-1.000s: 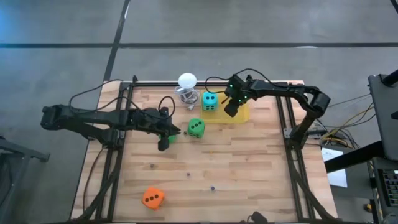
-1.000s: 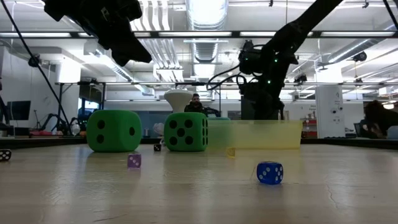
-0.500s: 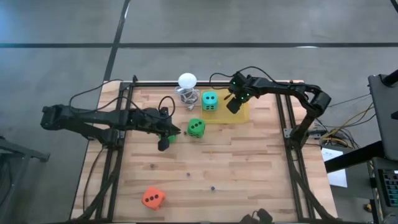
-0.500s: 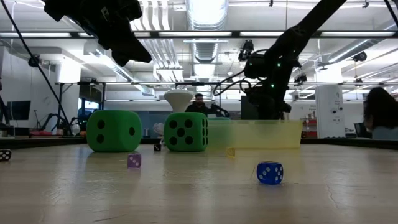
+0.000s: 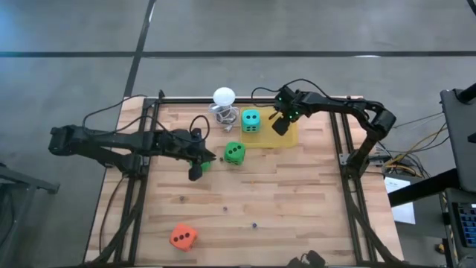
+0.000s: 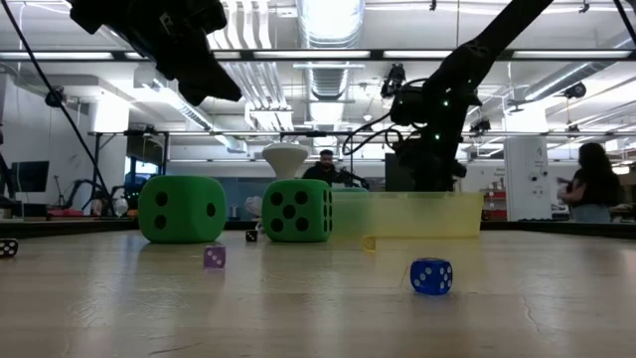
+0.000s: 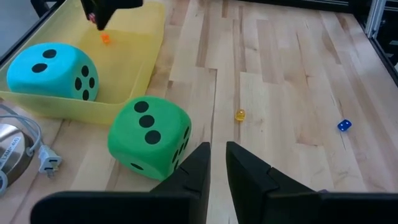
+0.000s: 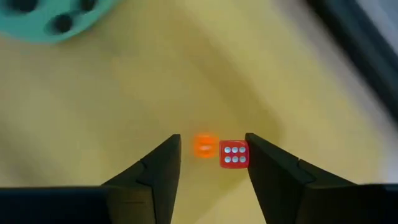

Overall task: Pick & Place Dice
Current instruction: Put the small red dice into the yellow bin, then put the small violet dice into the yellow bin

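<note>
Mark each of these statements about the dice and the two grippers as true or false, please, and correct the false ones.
1. The teal die lies in the yellow tray. True.
2. The right gripper is shut on a small red die. False: its fingers are open above the tray, and the small red die lies on the tray floor.
3. The orange-red die is in the tray. False: it lies on the table, far from the tray.
4. A green die rests on the table beside the tray. True.
5. The left gripper holds a green die. False: it holds nothing.
</note>
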`<state>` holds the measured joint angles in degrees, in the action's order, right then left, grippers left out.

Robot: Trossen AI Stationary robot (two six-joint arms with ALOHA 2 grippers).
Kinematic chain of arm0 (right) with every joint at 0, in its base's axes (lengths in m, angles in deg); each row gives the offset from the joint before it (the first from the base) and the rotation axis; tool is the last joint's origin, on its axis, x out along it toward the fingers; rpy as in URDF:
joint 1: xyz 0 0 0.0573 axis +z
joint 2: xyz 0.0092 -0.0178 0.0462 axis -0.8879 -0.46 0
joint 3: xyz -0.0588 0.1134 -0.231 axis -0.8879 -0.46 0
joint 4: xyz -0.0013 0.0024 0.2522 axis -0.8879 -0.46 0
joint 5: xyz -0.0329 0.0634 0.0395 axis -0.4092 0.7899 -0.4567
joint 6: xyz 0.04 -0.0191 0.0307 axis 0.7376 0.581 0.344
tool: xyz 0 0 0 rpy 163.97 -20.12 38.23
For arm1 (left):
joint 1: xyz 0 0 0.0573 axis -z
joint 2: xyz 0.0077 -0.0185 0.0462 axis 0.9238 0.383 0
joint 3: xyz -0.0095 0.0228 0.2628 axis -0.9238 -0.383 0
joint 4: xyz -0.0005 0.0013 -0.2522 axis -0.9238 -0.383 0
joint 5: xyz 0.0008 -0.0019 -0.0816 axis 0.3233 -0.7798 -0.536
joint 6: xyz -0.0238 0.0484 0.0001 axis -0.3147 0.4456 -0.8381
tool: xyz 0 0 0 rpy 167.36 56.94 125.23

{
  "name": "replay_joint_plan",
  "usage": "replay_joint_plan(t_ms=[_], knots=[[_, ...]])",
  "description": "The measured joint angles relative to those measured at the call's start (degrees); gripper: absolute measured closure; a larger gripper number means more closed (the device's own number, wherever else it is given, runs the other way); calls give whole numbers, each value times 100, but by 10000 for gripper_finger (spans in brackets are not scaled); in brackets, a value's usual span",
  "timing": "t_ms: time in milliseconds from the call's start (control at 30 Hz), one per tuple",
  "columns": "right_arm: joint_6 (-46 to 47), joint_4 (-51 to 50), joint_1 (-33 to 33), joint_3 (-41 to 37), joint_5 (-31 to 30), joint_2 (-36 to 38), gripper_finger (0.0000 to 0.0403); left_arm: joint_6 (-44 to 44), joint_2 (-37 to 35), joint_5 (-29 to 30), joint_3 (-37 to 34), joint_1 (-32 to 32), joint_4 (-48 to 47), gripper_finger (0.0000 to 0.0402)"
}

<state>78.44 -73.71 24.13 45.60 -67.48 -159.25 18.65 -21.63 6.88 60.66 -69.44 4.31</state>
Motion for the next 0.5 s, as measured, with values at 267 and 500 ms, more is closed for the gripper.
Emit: replay_joint_plan(t_ms=[267, 500], knots=[[11, -62, 71, 22, 391, 7, 236, -116, 0, 0, -1, 0, -59, 343], [-233, -84, 130, 29, -150, 9, 236, -133, 0, -1, -2, 0, -59, 343]])
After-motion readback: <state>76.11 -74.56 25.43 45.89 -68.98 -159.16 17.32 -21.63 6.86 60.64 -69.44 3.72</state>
